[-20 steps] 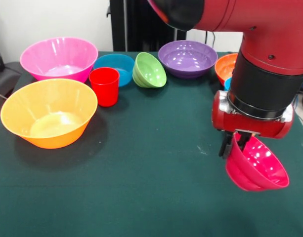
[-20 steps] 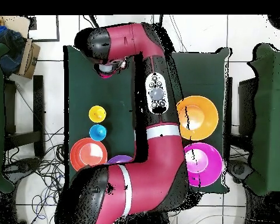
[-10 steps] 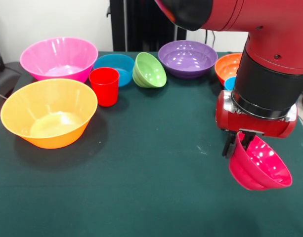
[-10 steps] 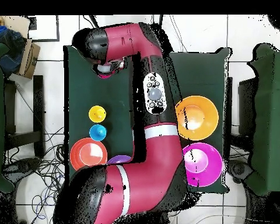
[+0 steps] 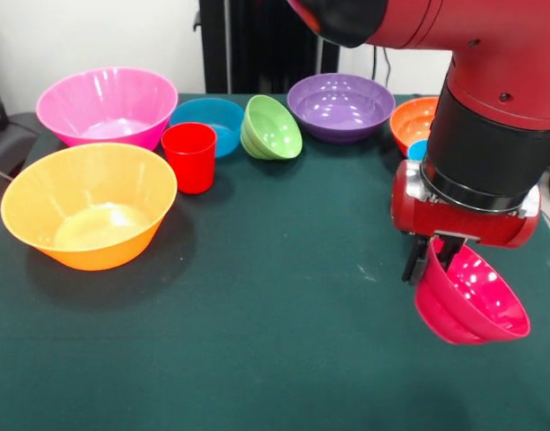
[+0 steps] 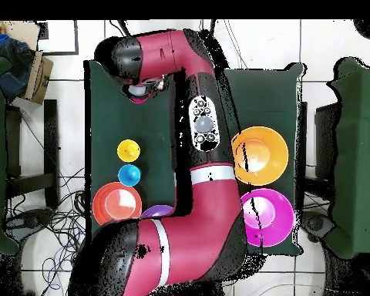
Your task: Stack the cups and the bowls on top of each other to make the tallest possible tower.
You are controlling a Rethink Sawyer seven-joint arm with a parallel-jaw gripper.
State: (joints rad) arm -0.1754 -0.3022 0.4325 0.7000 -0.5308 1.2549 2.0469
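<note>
Crimson-pink and glossy, a small bowl (image 5: 472,296) hangs tilted from the robot's end effector (image 5: 433,260) above the dark green table (image 5: 275,305), at the right of the front view. The dark fingers (image 5: 411,260) are closed on the bowl's rim, one inside the wall and one outside, so the bowl's mouth faces up and sideways. It looks clear of the cloth, though the gap under it is hard to judge.

The other pieces sit apart, none stacked. A large yellow-orange bowl (image 5: 89,215) stands upright near the left front, with a large pink bowl (image 5: 107,106) behind it. A red cup (image 5: 189,157) stands upright just in front of a small blue bowl (image 5: 210,124). A green bowl (image 5: 273,127) lies tipped on its side, beside a purple bowl (image 5: 341,106). An orange bowl (image 5: 411,121) is partly hidden behind the arm. From overhead, a yellow cup (image 6: 129,149) and a sky-blue cup (image 6: 129,175) stand close together.

These are thin, stiff, smooth plastic, likely light and slippery. A pinch across the rim wall seems the natural hold; a tilted bowl may swing or slip when set down, so it should be levelled first
</note>
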